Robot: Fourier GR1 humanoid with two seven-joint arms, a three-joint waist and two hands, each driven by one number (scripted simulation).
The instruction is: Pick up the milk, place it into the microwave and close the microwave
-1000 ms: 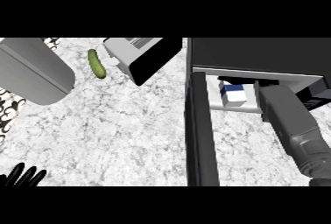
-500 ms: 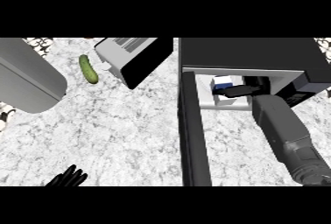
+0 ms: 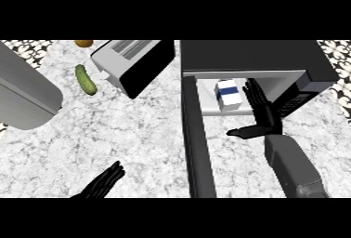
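Milk [image 3: 229, 94] stands inside the open microwave [image 3: 254, 58], its long axis running toward the back wall. Nearest, the left robot hand [image 3: 103, 183] rests on the marble bench [image 3: 116, 135], fingers straight. The right robot hand [image 3: 259, 111] lies just beside the carton, fingers spread flat. Farther off lie a toaster [image 3: 133, 62] and cucumber [image 3: 86, 79].

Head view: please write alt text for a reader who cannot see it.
A milk carton stands inside the open microwave; the right hand, fingers straight, is beside it. The left hand rests open at the lower edge, and a toaster and cucumber lie on the counter.
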